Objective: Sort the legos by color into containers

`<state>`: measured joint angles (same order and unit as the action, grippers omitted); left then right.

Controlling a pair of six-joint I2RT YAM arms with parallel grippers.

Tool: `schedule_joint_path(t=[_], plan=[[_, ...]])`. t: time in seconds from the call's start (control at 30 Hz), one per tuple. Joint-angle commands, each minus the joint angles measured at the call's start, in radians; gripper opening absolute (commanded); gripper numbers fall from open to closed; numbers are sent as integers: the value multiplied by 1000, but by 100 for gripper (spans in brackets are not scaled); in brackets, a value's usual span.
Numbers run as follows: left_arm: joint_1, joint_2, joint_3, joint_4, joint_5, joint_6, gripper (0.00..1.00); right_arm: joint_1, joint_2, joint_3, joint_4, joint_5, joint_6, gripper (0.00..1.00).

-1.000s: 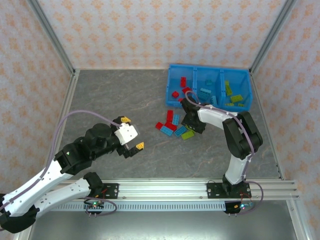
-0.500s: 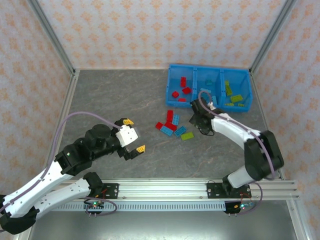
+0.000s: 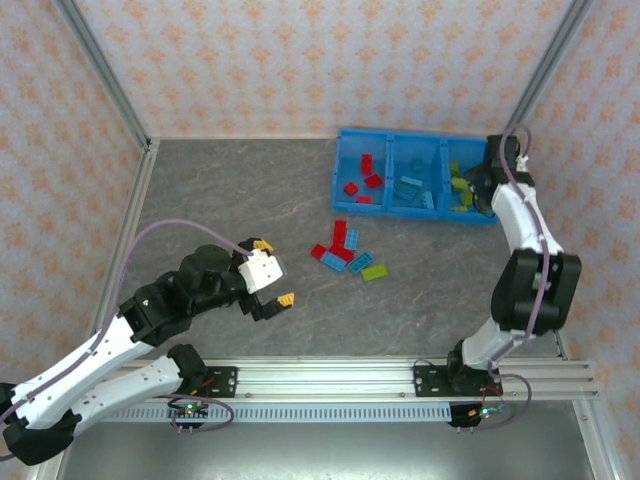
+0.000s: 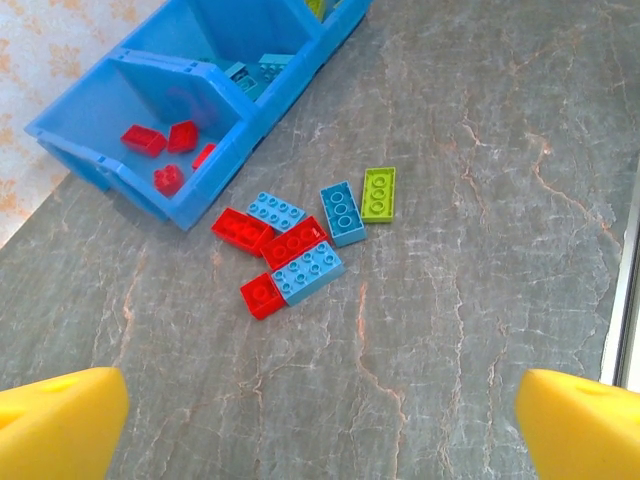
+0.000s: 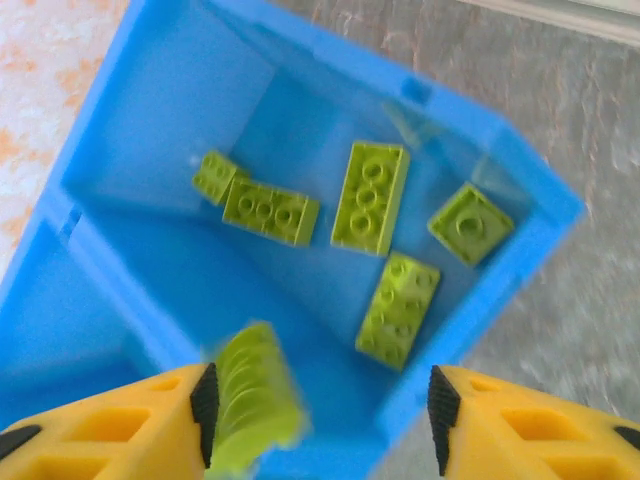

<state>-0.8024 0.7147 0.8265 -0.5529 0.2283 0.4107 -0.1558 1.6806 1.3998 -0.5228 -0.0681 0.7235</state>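
One lime lego (image 5: pixel 255 400), long axis along right claw (image 5: pixel 318 410)

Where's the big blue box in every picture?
Top external: the blue bin sits at the table's far edge, right of the middle.
Left wrist: it runs across the upper left corner.
Right wrist: it is seen close up from above.
Shared landmark: the grey marbled table under it.

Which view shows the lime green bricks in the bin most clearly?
Right wrist: it looks straight into that compartment, where five lime green bricks lie flat, plus one blurred. Top external shows them tiny beside the right arm. Left wrist catches a green sliver at its top edge.
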Motion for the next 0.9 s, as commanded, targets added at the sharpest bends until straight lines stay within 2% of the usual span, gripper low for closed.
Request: schedule_joint_path(t=[0.0, 0.13, 0.23, 0.5, 0.57, 0.7, 0.87], plan=[[10, 5, -5, 2, -10, 10, 100, -15, 164, 158, -72, -36, -61, 62], [10, 15, -9, 1, -14, 7, 100, -17, 279, 311, -136, -56, -85, 82], [12, 23, -7, -4, -18, 7, 100, -17, 239, 289, -148, -57, -90, 85], [25, 25, -12, 14, 5, 9, 100, 17, -167, -151, -57, -173, -119, 86], [29, 25, -15, 16, 14, 9, 100, 54, -285, -260, -70, -234, -149, 86], [37, 27, -18, 24, 47, 11, 100, 190, -456, -399, -163, -262, -174, 85], [48, 47, -19, 26, 65, 10, 100, 386, -556, -534, -221, -251, -39, 81]])
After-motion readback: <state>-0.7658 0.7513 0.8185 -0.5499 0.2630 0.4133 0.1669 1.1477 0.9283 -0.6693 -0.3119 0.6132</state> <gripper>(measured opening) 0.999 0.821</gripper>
